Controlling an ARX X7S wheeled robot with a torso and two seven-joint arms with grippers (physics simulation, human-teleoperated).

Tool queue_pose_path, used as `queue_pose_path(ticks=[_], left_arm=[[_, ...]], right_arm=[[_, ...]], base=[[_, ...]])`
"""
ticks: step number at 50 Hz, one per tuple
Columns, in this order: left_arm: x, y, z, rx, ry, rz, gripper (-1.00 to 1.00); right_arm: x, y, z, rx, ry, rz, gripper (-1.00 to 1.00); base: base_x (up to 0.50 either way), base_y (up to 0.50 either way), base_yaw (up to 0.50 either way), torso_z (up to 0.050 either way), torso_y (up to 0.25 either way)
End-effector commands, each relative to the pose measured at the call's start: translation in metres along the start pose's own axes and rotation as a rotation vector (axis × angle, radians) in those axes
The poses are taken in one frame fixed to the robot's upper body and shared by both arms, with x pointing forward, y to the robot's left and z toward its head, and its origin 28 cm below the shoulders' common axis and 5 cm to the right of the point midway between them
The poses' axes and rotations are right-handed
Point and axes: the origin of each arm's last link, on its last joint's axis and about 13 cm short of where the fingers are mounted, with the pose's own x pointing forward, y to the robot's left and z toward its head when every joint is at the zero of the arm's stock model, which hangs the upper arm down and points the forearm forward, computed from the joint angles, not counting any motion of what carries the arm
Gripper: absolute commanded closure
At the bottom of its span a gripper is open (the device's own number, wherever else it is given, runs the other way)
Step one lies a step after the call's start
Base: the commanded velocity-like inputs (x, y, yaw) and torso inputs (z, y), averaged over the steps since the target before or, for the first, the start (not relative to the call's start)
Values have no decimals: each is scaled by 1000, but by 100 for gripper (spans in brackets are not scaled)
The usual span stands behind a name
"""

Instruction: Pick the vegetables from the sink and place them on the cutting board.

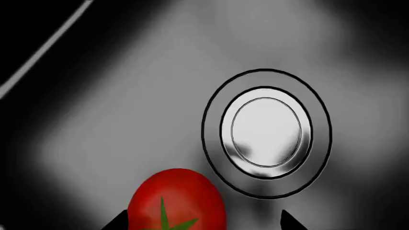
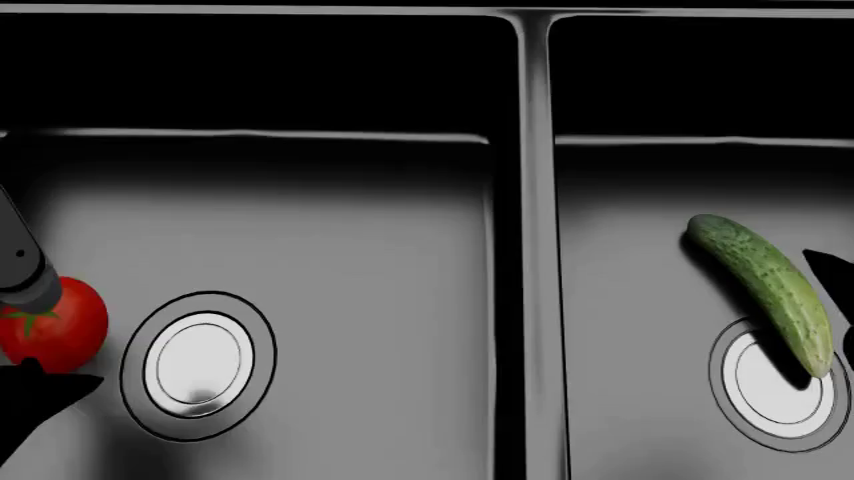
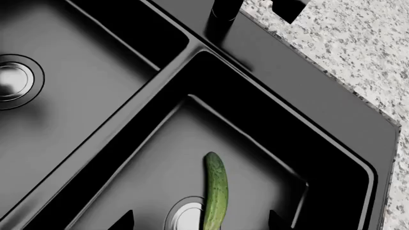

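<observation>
The left pincer (image 1: 203,221) is open, low in the sink (image 2: 534,200) around the tomato (image 1: 177,199). The tomato already sits between its tips, so it should just squeeze gently.

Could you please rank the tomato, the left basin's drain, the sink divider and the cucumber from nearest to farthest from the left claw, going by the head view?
1. Tomato, at the left claw.
2. Left drain, just beside the tomato.
3. Divider, mid-sink.
4. Cucumber, in the right basin.
</observation>
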Motion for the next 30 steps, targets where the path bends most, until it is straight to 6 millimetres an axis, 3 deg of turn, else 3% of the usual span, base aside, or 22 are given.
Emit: queue_pose_path(ticks=[1, 10, 11, 24, 30], left_arm=[[10, 0, -5, 3, 33, -7, -100], [17, 0, -8, 0, 36, -12, -100], [19, 2, -7, 21, 14, 29, 100], [24, 7, -9, 140, 0, 117, 100], [14, 14, 6, 167, -102, 217, 100]], right_arm=[[-1, 1, -1, 0, 0, 5, -100], [-2, 2, -2, -1, -4, 6, -100], [-2, 2, -2, -2, -5, 7, -100], [-3, 2, -1, -2, -14, -8, -100], [-4, 2, 1, -7, -24, -10, -100]], base=[[0, 0, 0, 0, 0], [0, 0, 0, 0, 0], [0, 0, 0, 0, 0], [0, 0, -1, 0, -2], [2, 0, 0, 0, -2]])
